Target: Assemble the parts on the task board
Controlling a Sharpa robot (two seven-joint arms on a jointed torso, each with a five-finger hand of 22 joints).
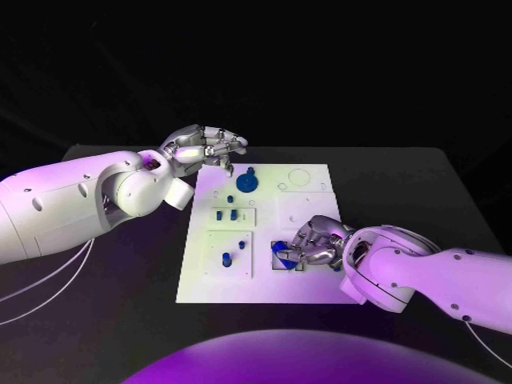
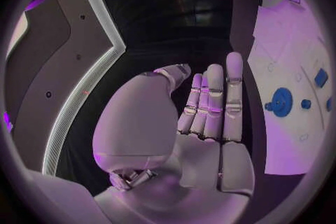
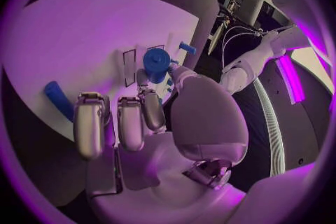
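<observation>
black tabletop (image 1: 118, 320) carries the white task board (image 1: 308, 284). left robot hand (image 1: 204, 148) hovers at its far corner, straight fingers pressed together, holding nothing. right robot hand (image 1: 311, 244) pinches a blue part (image 1: 286, 258) at the board's near right.

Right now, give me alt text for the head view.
A white rectangular task board lies on a black table with small blue parts on it. The right hand is above its near right section; the left hand hovers off its far left corner.
</observation>
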